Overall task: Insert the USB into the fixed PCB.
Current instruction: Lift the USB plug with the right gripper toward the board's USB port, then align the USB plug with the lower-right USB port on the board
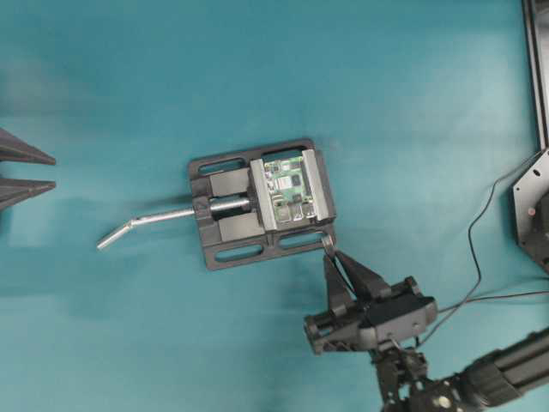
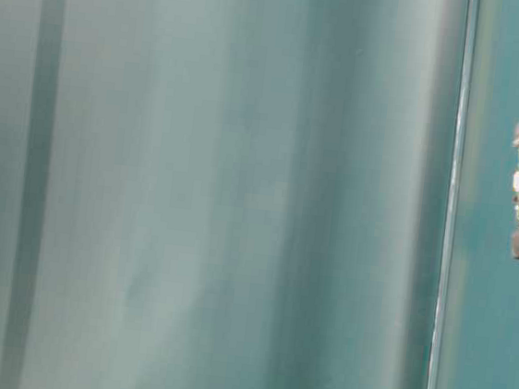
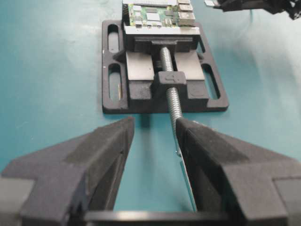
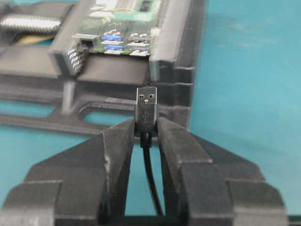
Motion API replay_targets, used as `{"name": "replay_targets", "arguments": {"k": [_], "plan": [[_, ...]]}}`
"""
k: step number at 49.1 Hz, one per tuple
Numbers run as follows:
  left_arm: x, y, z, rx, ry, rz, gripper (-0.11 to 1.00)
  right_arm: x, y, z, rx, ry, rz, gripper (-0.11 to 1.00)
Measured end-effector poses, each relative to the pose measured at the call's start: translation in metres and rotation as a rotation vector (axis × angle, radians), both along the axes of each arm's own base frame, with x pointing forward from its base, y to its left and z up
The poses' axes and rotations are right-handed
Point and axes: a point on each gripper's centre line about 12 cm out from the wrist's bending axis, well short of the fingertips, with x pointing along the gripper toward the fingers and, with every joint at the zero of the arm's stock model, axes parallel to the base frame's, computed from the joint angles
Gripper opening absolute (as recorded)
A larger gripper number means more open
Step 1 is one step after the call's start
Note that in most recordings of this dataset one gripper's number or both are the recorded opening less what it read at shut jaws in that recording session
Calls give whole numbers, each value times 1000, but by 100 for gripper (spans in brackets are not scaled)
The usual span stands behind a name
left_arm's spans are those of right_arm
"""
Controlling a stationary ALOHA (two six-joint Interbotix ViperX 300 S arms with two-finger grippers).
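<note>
Right end effector (image 4: 146, 134) pinches the USB plug (image 4: 146, 106) just short of the vise-clamped circuit board (image 1: 288, 189), not yet inserted; left end effector (image 3: 155, 141) idles spread wide; lining up and pushing in remain.

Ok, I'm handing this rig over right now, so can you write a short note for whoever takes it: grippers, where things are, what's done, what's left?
Right gripper: shut on the USB, metal tip pointing toward the vise, just short of its base edge.
Left gripper: open, holding nothing, back from the vise and facing its screw and handle.
Fixed PCB: clamped between the vise's grey jaws.
Done: USB picked up and brought near the board.
Left: line the plug up with a port on the PCB and push it in.
</note>
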Motion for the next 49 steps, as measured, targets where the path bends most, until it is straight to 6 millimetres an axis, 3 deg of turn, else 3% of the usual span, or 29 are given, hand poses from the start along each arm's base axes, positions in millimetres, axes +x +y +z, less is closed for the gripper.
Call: {"name": "replay_targets", "arguments": {"k": [49], "plan": [[0, 0, 0, 0, 0, 0, 53, 15, 12, -7, -41, -25, -54, 21]]}}
